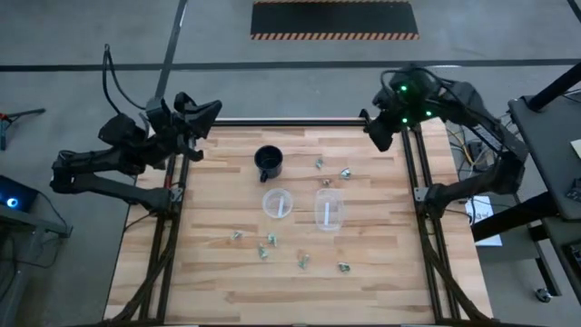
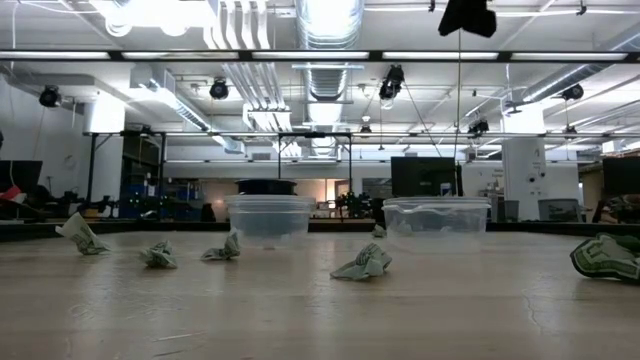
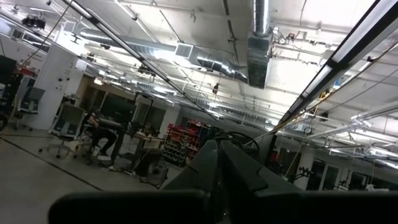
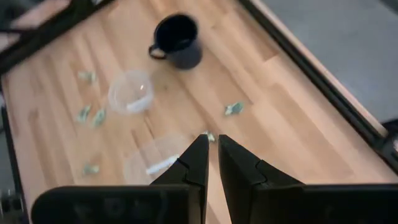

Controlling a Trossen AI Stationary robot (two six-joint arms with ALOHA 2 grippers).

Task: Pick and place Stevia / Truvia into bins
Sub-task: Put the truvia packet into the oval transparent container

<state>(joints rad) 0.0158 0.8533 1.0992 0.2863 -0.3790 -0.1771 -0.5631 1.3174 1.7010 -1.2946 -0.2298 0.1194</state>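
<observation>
Presently both arms sit raised at the far corners of the counter (image 1: 381, 291), nothing held. Left gripper (image 1: 201, 111) is over the far-left corner; its wrist camera looks up into the room, its fingers (image 3: 239, 165) pressed together. Right gripper (image 1: 379, 129) is over the far-right corner, angled down toward the counter; its fingers (image 4: 198, 163) stand nearly together with only a thin slit between, empty.

Mug (image 1: 269, 163) stands toward the far edge, centre. Two bins sit mid-counter: left bin (image 1: 278, 203) and right bin (image 1: 329, 210), just beside each other, each with a pale strip showing inside.

Packets (image 1: 346, 173) lie in two groups. Two or three are near the far edge, between the mug and the right arm. A looser row of about five (image 1: 265, 249) lies toward the near edge, on the near side of the bins. All look crumpled, so no clear long axis.

Judgement: the far group is nearer the right gripper, lying down and inward from its fingers toward the centre. The right arm seems better placed; the right bin is the short drop from there.
</observation>
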